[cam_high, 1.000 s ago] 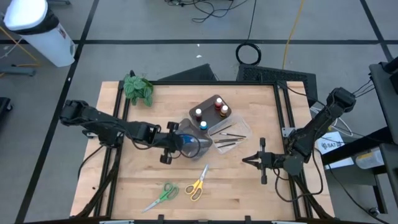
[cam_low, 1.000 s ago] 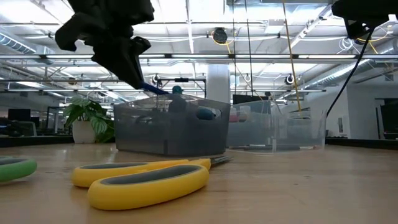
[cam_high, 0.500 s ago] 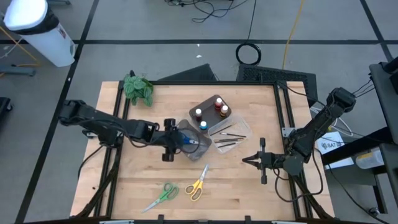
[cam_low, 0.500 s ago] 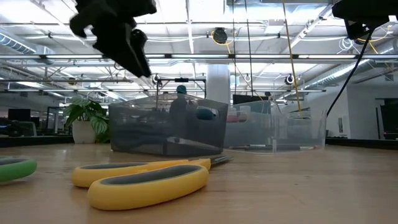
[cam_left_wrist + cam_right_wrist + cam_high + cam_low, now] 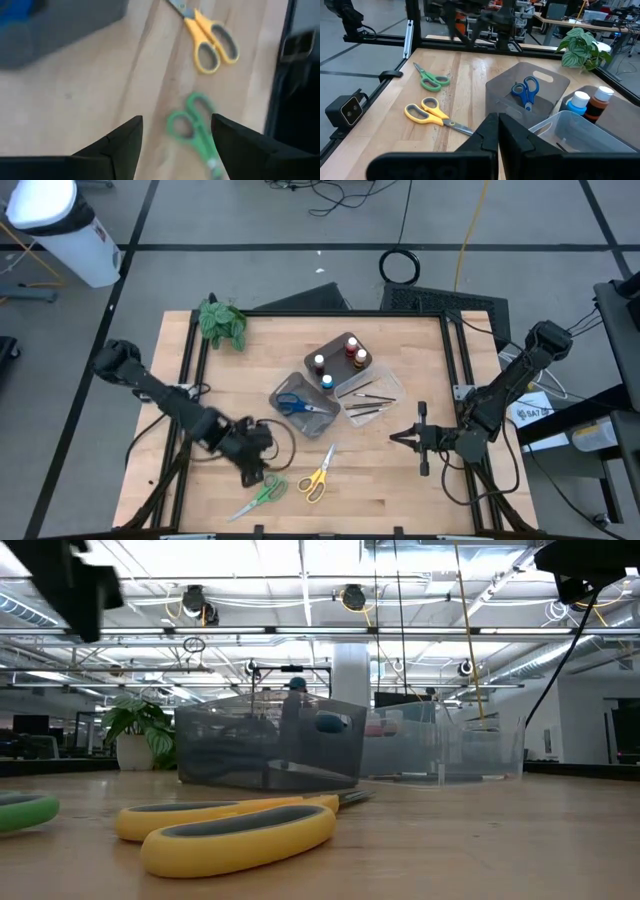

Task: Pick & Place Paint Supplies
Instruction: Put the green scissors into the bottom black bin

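Blue-handled scissors (image 5: 297,404) lie flat inside the grey tray (image 5: 322,423) at mid-table, also seen in the right wrist view (image 5: 526,91). Green scissors (image 5: 260,492) and yellow scissors (image 5: 318,477) lie flat on the wood near the front edge. My left gripper (image 5: 256,470) hovers open above the green scissors (image 5: 193,129), touching nothing. Small paint bottles (image 5: 338,358) stand in a dark tray. Thin brushes (image 5: 362,400) lie in the clear tray. My right gripper (image 5: 393,437) waits shut at the right, its fingers (image 5: 490,131) holding nothing.
A green leafy plant (image 5: 221,321) stands at the far left corner. The black table frame (image 5: 190,370) runs along both sides. Bare wood lies between the trays and the front edge, and to the left of the grey tray.
My left gripper has opened over the grey tray and let go of the blue scissors, which now lie in the tray. It has then swung toward the table's near left, ending above the green scissors.
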`<action>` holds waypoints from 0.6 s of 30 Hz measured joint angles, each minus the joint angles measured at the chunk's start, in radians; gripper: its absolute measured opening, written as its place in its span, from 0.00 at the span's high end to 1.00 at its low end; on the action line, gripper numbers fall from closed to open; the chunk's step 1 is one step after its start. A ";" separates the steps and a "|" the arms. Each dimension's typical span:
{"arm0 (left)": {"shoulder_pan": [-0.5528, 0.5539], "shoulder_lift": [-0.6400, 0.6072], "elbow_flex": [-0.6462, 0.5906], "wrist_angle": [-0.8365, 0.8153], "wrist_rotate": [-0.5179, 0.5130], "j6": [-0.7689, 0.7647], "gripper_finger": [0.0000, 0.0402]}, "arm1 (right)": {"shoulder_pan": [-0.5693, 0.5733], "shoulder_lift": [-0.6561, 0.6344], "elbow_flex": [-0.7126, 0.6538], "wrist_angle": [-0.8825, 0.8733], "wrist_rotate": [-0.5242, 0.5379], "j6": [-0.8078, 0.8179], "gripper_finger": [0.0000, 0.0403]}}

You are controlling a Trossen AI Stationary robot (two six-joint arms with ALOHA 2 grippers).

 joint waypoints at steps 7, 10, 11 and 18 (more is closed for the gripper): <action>-0.167 0.082 -0.117 0.252 -0.226 -0.267 0.38 | 0.000 0.000 0.000 0.010 0.000 -0.022 1.00; -0.189 0.158 -0.133 0.317 -0.213 -0.286 0.38 | 0.000 -0.001 0.000 0.014 0.000 -0.022 1.00; -0.193 0.185 -0.133 0.353 -0.199 -0.282 0.38 | 0.000 0.000 0.000 0.014 0.000 -0.022 1.00; -0.191 0.331 -0.131 0.571 -0.078 -0.224 0.38 | -0.001 0.000 0.000 0.026 0.000 -0.022 1.00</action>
